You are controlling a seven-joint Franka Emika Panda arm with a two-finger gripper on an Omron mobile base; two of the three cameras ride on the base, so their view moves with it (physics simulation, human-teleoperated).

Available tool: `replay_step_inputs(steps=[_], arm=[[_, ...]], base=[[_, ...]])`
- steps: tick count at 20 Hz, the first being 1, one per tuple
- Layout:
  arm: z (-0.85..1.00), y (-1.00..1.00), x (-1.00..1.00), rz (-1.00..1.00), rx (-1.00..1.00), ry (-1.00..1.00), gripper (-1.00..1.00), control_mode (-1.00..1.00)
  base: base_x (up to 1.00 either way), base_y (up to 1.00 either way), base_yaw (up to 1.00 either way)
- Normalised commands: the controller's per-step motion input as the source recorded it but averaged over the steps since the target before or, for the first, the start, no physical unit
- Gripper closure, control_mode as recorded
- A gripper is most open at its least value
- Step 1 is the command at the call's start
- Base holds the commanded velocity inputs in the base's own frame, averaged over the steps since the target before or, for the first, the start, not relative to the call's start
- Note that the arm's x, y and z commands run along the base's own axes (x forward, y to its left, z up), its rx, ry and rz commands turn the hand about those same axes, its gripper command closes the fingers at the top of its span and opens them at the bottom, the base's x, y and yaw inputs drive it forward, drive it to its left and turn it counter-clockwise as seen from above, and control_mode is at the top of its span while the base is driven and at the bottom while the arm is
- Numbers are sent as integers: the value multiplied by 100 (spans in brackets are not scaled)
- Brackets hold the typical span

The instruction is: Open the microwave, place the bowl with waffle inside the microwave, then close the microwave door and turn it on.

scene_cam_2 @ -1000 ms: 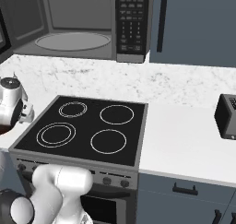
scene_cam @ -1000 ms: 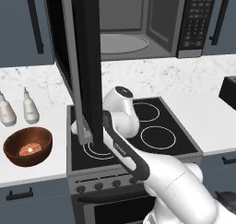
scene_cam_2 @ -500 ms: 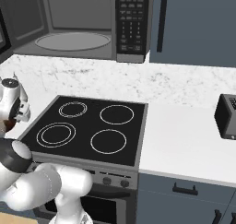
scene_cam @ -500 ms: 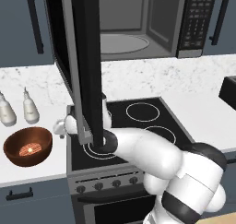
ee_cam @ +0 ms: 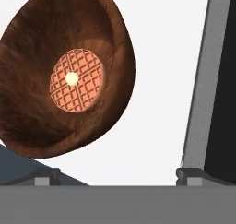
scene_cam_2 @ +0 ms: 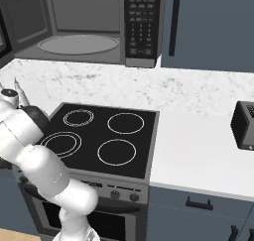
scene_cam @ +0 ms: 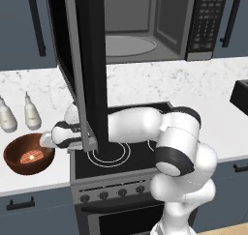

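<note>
The bowl with waffle (scene_cam: 28, 154) sits on the white marbled desk (scene_cam: 29, 178) left of the black stove (scene_cam: 121, 154), in front of two small white bottles (scene_cam: 19, 115). It is round and deep, with a reddish-brown wood-grain finish. An orange-golden grid-patterned waffle (ee_cam: 76, 79) with a pale spot at its centre lies flat in the bottom.

The microwave (scene_cam_2: 84, 24) stands open, showing a grey cavity and a round turntable (scene_cam_2: 78, 43). The microwave door (scene_cam: 85, 65), black with a silver-grey frame, is swung out edge-on toward the camera.

The end effector (scene_cam: 48, 139) hangs low at the bowl's right rim, beside the door's lower edge. In the hand view its two tips (ee_cam: 44, 177) are set wide apart and hold nothing.
</note>
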Motion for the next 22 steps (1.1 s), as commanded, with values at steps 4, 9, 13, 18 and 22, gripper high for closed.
replay_step_inputs(steps=[4, 9, 13, 18, 22], arm=[[-4, 34, 34, -2, -1, 0, -100, -100], [-13, 4, 33, -3, -1, 0, -100, -100], [-34, 5, 17, -3, -3, 0, -100, -100], [-34, 4, 0, 0, -1, 1, -100, -100], [-15, 5, 4, 0, 0, 1, -100, -100]], base=[[0, 0, 0], [0, 0, 0], [0, 0, 0], [0, 0, 0], [0, 0, 0]])
